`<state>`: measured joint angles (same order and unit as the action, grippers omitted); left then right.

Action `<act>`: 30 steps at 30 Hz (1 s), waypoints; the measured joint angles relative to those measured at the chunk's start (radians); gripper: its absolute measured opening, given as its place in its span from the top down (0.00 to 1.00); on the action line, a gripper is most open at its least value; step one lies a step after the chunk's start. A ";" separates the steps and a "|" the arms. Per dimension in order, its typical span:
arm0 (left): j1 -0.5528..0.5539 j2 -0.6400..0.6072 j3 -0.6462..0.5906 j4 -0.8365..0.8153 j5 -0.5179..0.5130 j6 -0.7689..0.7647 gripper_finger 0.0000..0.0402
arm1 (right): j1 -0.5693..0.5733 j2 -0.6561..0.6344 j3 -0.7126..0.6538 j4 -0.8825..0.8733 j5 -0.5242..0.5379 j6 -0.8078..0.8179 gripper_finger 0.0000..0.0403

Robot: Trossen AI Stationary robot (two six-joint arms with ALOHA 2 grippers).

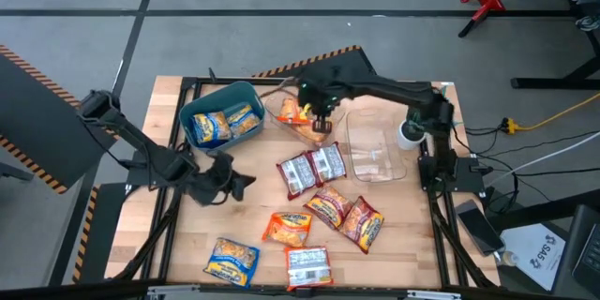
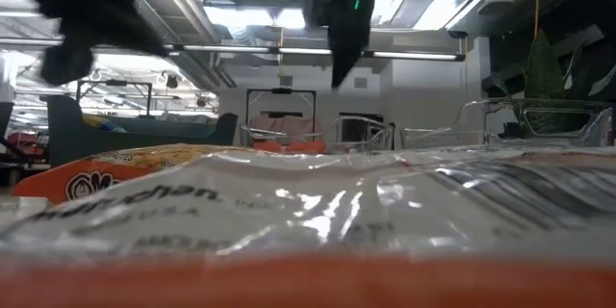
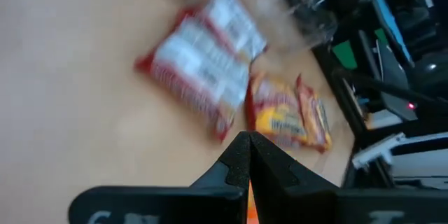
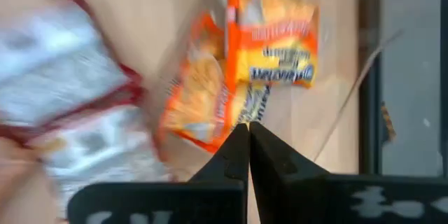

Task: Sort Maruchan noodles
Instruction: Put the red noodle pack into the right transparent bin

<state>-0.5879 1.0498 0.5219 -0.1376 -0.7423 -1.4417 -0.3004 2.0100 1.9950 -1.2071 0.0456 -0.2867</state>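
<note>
Seen from directly above, a wooden table (image 1: 234, 220) holds scattered Maruchan noodles. A teal bin (image 1: 221, 112) at the far left contains two blue-yellow packets (image 1: 225, 123). Two red-and-silver packets (image 1: 312, 168) lie side by side at the centre, with two orange-red packets (image 1: 345, 214) just nearer the front. An orange packet (image 1: 288, 229), a blue-yellow packet (image 1: 232, 261) and a silvery packet (image 1: 308, 264) sit along the front edge. A clear container (image 1: 377, 147) stands right of centre. The right gripper (image 1: 322, 129), fingers together, hangs over orange packets (image 1: 294, 112) that seem to rest in a second clear container. The left gripper (image 1: 246, 182), also closed, sits left of centre above bare wood.
</note>
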 joint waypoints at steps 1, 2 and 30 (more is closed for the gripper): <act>0.027 0.003 0.017 0.000 -0.001 0.055 1.00 | 0.002 -0.032 0.013 -0.009 -0.017 0.012 1.00; 0.054 0.011 0.036 0.000 -0.002 0.111 1.00 | 0.008 -0.065 0.022 -0.020 -0.034 0.022 1.00; 0.403 0.573 0.071 0.454 0.402 0.549 1.00 | 0.415 -0.502 -0.567 0.218 -0.033 0.570 0.55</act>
<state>-0.1844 1.6229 0.5930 0.3161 -0.3400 -0.8927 0.1150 1.5078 1.4280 -0.9889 0.0122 0.2830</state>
